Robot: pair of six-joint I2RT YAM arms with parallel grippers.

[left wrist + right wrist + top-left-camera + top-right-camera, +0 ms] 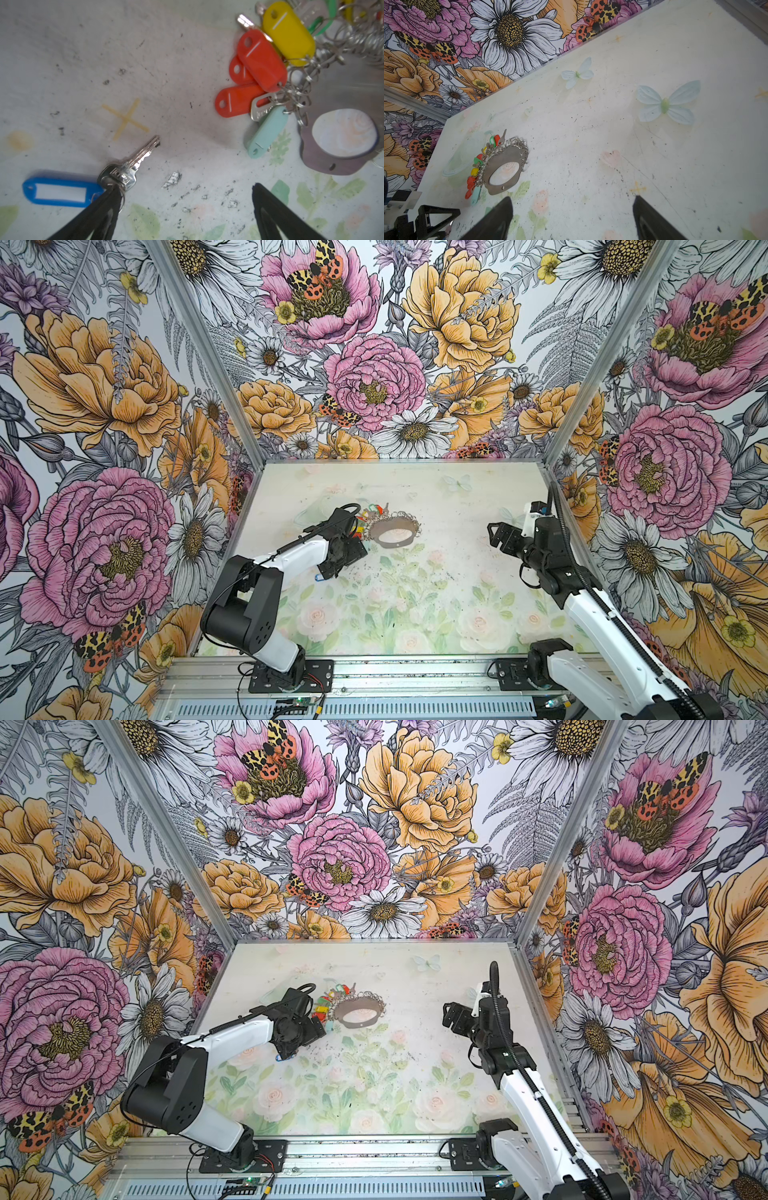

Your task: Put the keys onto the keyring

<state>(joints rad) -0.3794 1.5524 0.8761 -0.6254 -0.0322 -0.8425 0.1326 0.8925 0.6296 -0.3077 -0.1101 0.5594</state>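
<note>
place: robot lab cell | evidence: flower-printed walls, aluminium frame, rail-mounted arms

Both top views are bright and evenly lit, diffuse from above, with short soft shadows. The wide-angle lens splays the silver metal corner posts outward. Faint sheen on the pale flower-printed tabletop. Left wrist view is soft: coloured plastic key tags and flat grey metal keyring blurred, probably too close. Right wrist view is sharper and greyer.

Bare table right of keyring, keys along its left.
</note>
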